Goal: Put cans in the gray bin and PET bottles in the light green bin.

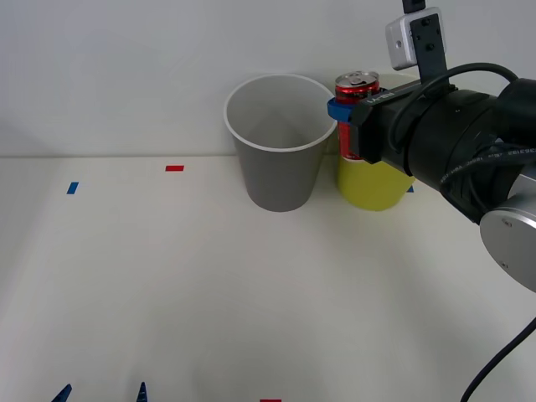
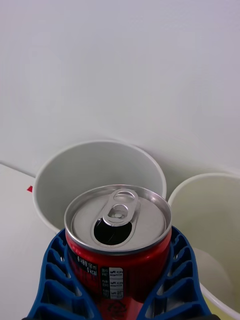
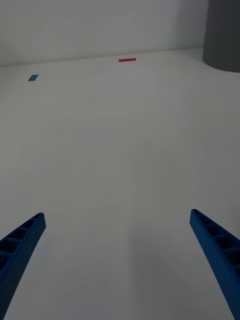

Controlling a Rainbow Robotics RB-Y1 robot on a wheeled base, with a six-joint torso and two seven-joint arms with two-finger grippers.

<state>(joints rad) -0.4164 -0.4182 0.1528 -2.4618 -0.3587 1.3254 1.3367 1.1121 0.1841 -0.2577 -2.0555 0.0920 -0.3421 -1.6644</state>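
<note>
A small red can (image 1: 355, 102) with a silver top and pull tab hangs upright in the air, held by my right gripper (image 1: 345, 113), which is shut on it. It hovers at rim height between the gray bin (image 1: 278, 159) and the light green bin (image 1: 368, 186), partly over the green one. In the right wrist view the can (image 2: 119, 240) sits between blue fingers (image 2: 55, 275), with the gray bin (image 2: 85, 175) and light green bin (image 2: 212, 220) beyond it. My left gripper (image 3: 117, 260) is open low over bare table near the front edge (image 1: 100, 394). No PET bottles are in view.
Small tape marks lie on the white table: a red one (image 1: 174, 168), a blue one (image 1: 72, 188) and a red one at the front edge (image 1: 270, 400). A white wall stands right behind the bins.
</note>
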